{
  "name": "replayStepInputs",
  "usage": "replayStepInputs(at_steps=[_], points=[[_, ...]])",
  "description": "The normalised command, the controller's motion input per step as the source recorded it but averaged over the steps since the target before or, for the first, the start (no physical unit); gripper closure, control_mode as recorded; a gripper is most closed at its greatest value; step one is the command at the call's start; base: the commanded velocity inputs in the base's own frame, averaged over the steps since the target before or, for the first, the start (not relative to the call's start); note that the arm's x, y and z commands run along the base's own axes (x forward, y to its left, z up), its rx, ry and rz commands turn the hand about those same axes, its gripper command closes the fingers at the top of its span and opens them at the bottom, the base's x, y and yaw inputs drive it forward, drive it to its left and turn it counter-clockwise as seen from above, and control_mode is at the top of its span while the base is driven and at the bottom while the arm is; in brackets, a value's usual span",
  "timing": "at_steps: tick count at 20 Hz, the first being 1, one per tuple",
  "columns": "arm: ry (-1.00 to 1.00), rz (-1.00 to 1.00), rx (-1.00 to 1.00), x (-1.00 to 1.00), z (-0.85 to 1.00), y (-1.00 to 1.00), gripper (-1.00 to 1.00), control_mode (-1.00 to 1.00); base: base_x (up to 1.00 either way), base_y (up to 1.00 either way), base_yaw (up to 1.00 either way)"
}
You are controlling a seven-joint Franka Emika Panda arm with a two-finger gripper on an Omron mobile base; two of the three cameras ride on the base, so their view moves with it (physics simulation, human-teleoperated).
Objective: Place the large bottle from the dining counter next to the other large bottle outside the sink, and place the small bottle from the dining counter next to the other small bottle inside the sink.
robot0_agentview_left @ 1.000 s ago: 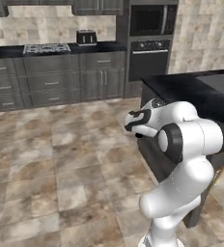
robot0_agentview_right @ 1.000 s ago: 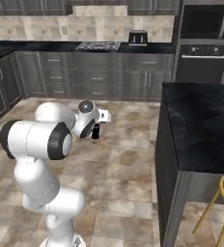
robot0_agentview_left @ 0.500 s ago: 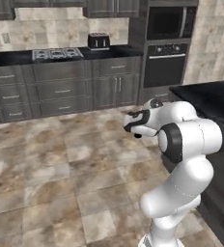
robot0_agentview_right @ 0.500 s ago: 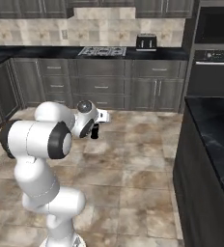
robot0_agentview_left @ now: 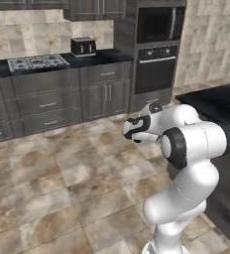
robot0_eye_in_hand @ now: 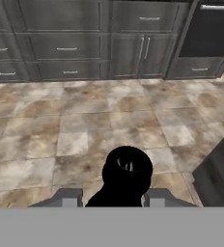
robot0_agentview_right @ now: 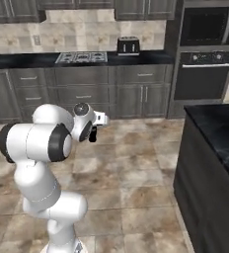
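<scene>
My gripper (robot0_eye_in_hand: 114, 195) is shut on the small bottle (robot0_eye_in_hand: 127, 170), a short near-black bottle whose round top shows between the two fingers (robot0_eye_in_hand: 68, 197) in the hand view. In the right base view the gripper (robot0_agentview_right: 94, 129) is held out in front of the arm at chest height over the tiled floor, with the small bottle (robot0_agentview_right: 92, 135) hanging dark beneath it. The left base view shows the gripper (robot0_agentview_left: 131, 133) in the same pose. The dining counter (robot0_agentview_right: 219, 129) stands to the right, its black top (robot0_agentview_left: 212, 101) beside the arm.
Ahead runs a wall counter with grey cabinets (robot0_agentview_right: 87, 91), a hob (robot0_agentview_right: 81, 57) and a toaster (robot0_agentview_right: 128, 45). A built-in oven (robot0_agentview_right: 203, 74) with a microwave above it stands at its right end. Open tiled floor (robot0_agentview_left: 62, 183) lies between me and the cabinets.
The base has driven and turned, so the whole scene has shifted: the dining counter has slid toward the right edge. The arm keeps its pose, with the bottle still in the gripper.
</scene>
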Motion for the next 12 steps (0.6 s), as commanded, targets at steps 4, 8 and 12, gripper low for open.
replayStepInputs(at_steps=[4, 8, 12], points=[[0.00, 0.00, 0.00, 0.00, 0.00, 0.00, 1.00, 1.00, 0.59, 0.57, -0.43], [0.00, 0.00, 0.00, 0.00, 0.00, 0.00, 1.00, 1.00, 0.61, 0.62, -0.44], [0.00, 0.00, 0.00, 0.00, 0.00, 0.00, 1.00, 1.00, 0.62, 0.70, -0.42]])
